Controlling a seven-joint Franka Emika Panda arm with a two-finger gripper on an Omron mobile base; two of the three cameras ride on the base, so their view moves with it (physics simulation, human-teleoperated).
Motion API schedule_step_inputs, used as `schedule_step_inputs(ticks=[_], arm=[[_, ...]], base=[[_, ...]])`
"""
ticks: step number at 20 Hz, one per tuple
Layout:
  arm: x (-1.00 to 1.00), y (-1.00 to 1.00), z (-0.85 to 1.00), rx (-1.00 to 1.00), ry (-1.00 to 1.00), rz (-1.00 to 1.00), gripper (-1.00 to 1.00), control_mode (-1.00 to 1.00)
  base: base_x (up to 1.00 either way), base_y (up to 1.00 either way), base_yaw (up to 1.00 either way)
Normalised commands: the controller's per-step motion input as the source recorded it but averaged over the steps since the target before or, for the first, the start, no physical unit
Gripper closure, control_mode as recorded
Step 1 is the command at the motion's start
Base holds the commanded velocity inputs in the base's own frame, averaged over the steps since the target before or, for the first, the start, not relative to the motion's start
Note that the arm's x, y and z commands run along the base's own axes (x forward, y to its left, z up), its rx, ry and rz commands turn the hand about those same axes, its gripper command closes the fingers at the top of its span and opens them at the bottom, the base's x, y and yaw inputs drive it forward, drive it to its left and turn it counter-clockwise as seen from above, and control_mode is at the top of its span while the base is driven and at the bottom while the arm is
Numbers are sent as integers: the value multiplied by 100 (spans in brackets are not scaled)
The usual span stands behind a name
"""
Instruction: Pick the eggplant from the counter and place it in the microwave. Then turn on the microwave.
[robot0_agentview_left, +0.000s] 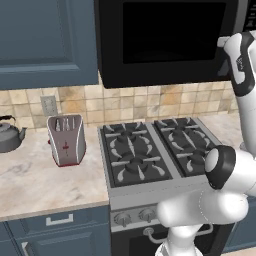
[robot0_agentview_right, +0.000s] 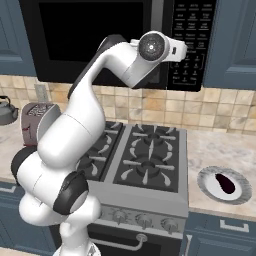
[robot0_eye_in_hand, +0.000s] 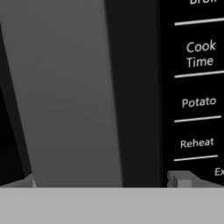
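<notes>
The eggplant (robot0_agentview_right: 225, 183) lies dark purple on a round plate (robot0_agentview_right: 240, 194) on the beige counter (robot0_agentview_right: 210, 150), right of the stove. Above the stove hangs the black microwave (robot0_agentview_right: 100, 35), door closed. My arm reaches up to it, with the hand right at the door's long vertical handle (robot0_agentview_right: 158, 15). In the hand view my gripper (robot0_eye_in_hand: 103, 181) is open, one fingertip on each side of the grey handle (robot0_eye_in_hand: 65, 87), not closed on it. The keypad (robot0_eye_in_hand: 197, 100) sits just right of the handle.
A grey gas stove (robot0_agentview_left: 150, 150) with four burners lies under the microwave. A silver toaster (robot0_agentview_left: 66, 140) and a kettle (robot0_agentview_left: 9, 134) stand on the counter to its left. Blue cabinets (robot0_agentview_left: 45, 40) flank the microwave.
</notes>
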Motion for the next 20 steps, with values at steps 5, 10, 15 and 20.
schedule_step_inputs(ticks=[5,10,15,20], arm=[[10,0,0,0,0,1,-100,-100],[1,0,0,0,2,0,100,-100],[0,0,0,0,0,0,100,-100],[0,0,0,0,0,0,100,-100]], base=[[0,0,0],[0,0,0],[0,0,0],[0,0,0]])
